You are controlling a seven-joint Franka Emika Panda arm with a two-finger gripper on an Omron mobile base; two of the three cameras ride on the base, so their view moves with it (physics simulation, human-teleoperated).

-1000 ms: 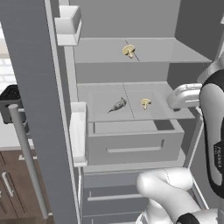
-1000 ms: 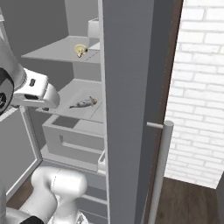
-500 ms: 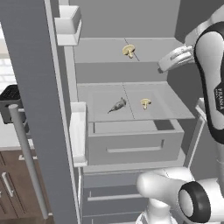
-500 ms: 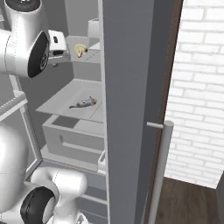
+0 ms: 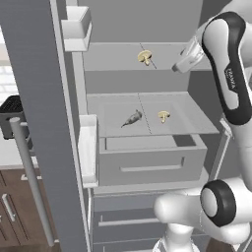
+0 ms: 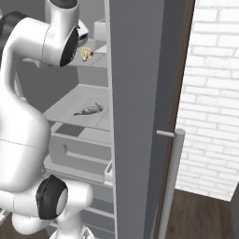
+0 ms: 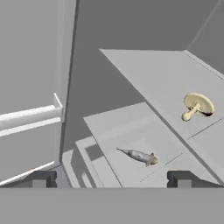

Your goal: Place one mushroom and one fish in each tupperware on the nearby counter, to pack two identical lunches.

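One mushroom (image 5: pixel 144 57) lies on the upper shelf of the open fridge. A fish (image 5: pixel 132 118) and a second mushroom (image 5: pixel 164 116) lie on the shelf below. My gripper (image 5: pixel 179 65) hangs at upper-shelf height, just right of the upper mushroom and apart from it. In the hand view its jaws (image 7: pixel 111 179) stand wide open and empty, with the upper mushroom (image 7: pixel 197 106) ahead to the right and the fish (image 7: pixel 139 156) lower down. The right base view shows the upper mushroom (image 6: pixel 85 53) and the fish (image 6: pixel 88 110). The tupperware is out of view. A strip of counter (image 5: pixel 11 156) shows at far left.
The fridge door (image 5: pixel 44 123) with its bar handle (image 5: pixel 29 182) stands open at left, with door bins (image 5: pixel 76 22) on it. A grey drawer (image 5: pixel 152 160) juts out under the lower shelf. A black toaster (image 5: pixel 12 115) sits on the counter. A brick wall (image 6: pixel 210 93) is at right.
The arm has lifted the hand from beside the lower shelf up to the level of the upper shelf. The jaws stayed open and the food has not moved.
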